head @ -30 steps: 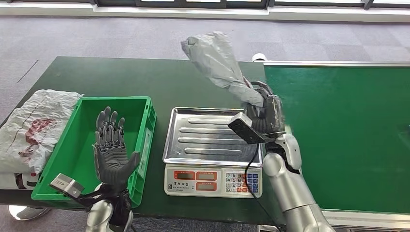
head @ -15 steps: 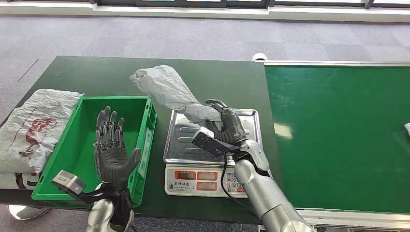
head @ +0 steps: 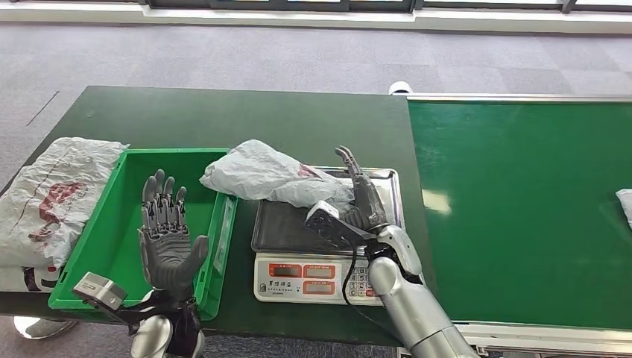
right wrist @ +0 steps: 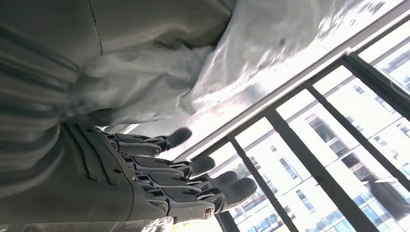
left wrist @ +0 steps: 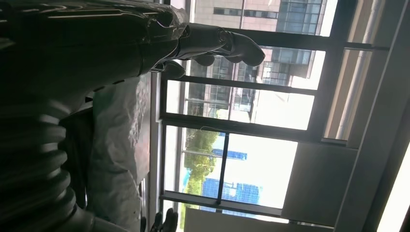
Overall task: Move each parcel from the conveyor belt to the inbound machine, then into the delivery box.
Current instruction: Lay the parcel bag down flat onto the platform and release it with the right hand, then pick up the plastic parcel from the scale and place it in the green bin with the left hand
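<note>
A crumpled grey parcel (head: 268, 176) lies on the scale's steel tray (head: 390, 195), its far end overhanging the rim of the green crate (head: 95, 237). My right hand (head: 362, 200) stands at the parcel's near end over the tray with its fingers (right wrist: 203, 186) stretched straight and gripping nothing; the parcel (right wrist: 270, 53) lies beside the wrist cover. Over the crate, my left hand (head: 167, 240) is held palm up with fingers spread and empty. Its fingers (left wrist: 232, 44) also stand apart in the left wrist view.
The scale's keypad and displays (head: 328, 277) face the table's front edge. The green conveyor belt (head: 522, 209) fills the right side, with another pale parcel (head: 624, 206) at its right edge. A white bag with red print (head: 52, 195) lies left of the crate.
My right hand swung the grey parcel left and down from above the belt's edge onto the scale tray, then its fingers straightened off it. The left hand barely moved.
</note>
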You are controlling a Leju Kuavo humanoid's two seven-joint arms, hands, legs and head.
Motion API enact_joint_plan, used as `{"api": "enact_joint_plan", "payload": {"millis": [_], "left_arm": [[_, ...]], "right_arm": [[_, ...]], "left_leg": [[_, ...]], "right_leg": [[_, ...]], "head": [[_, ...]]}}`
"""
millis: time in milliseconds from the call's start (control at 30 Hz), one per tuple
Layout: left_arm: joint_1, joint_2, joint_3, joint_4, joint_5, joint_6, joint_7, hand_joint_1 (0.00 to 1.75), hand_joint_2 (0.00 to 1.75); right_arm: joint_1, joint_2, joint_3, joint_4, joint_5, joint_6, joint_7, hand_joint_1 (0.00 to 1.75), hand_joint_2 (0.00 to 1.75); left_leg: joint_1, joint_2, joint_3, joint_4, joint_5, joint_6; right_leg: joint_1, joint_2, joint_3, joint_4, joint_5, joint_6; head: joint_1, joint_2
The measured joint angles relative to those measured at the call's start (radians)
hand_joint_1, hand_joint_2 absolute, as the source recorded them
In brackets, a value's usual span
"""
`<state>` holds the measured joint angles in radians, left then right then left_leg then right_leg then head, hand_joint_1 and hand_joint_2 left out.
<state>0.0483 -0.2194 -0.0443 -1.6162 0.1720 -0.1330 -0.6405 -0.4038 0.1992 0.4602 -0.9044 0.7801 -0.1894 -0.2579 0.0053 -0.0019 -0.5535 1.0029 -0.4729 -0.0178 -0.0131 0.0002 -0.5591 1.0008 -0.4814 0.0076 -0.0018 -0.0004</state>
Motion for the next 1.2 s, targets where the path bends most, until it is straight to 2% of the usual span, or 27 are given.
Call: {"api": "enact_joint_plan", "payload": {"millis": [200, 300, 467, 700, 833, 933, 1133, 1200], "left_arm": [[0.01, 0.0, 0.0, -0.032, -0.029, 0.008, 0.018, 0.0, 0.0], [0.017, 0.001, 0.0, -0.038, -0.068, 0.035, 0.019, 0.0, 0.0], [0.029, 0.003, 0.0, -0.044, -0.173, 0.165, 0.021, 0.0, 0.0], [0.012, 0.006, -0.013, -0.045, -0.354, 0.336, 0.09, 0.0, 0.0], [-0.023, 0.015, -0.057, -0.03, -0.592, 0.432, 0.156, 0.0, 0.0], [-0.058, 0.021, -0.09, -0.008, -0.681, 0.453, 0.182, 0.0, 0.0], [-0.084, 0.029, -0.114, 0.017, -0.69, 0.46, 0.189, 0.0, 0.0], [-0.091, 0.033, -0.123, 0.025, -0.726, 0.447, 0.213, 0.0, 0.87]], "right_arm": [[0.124, -0.058, -0.017, -0.165, 0.022, -0.007, 0.018, 0.0, 1.75], [0.189, -0.08, -0.038, -0.253, -0.034, 0.006, -0.024, 0.0, 1.75], [0.327, -0.117, -0.096, -0.461, -0.251, 0.111, -0.17, 0.0, 1.75], [0.45, -0.144, -0.196, -0.692, -0.506, 0.282, -0.281, 0.0, 1.75], [0.526, -0.147, -0.263, -0.804, -0.631, 0.399, -0.358, 0.0, 1.75], [0.565, -0.147, -0.314, -0.866, -0.668, 0.457, -0.385, 0.0, 1.75], [0.596, -0.147, -0.36, -0.919, -0.673, 0.472, -0.388, 0.0, 1.75], [0.601, -0.146, -0.367, -0.929, -0.678, 0.485, -0.4, 0.0, 1.75]], "left_leg": [[0.0, 0.0, -0.001, 0.0, 0.0, 0.001], [0.0, 0.0, -0.001, 0.0, -0.001, 0.001], [0.0, -0.001, -0.002, 0.0, -0.001, 0.001], [0.0, 0.0, -0.002, 0.0, -0.001, 0.001], [-0.001, -0.001, -0.002, 0.0, -0.001, 0.001], [-0.001, 0.0, -0.002, 0.0, -0.001, 0.001], [-0.001, 0.002, -0.002, 0.0, -0.001, 0.001], [-0.001, 0.001, -0.002, 0.0, -0.001, 0.001]], "right_leg": [[0.0, 0.0, -0.001, 0.0, 0.0, 0.0], [0.0, 0.0, -0.001, 0.0, 0.0, 0.0], [0.0, -0.001, -0.002, 0.0, 0.0, 0.0], [-0.001, 0.0, -0.003, -0.001, 0.0, 0.0], [-0.001, -0.002, -0.002, -0.001, 0.0, 0.0], [-0.001, 0.0, -0.002, -0.001, 0.0, 0.0], [-0.001, 0.001, -0.002, -0.001, 0.0, 0.0], [-0.001, 0.001, -0.002, -0.001, 0.0, 0.0]], "head": [[0.0, 0.0], [0.0, 0.0], [0.0, 0.0], [0.0, 0.0], [0.0, 0.0], [0.0, 0.0], [0.0, 0.0], [0.0, 0.0]]}}
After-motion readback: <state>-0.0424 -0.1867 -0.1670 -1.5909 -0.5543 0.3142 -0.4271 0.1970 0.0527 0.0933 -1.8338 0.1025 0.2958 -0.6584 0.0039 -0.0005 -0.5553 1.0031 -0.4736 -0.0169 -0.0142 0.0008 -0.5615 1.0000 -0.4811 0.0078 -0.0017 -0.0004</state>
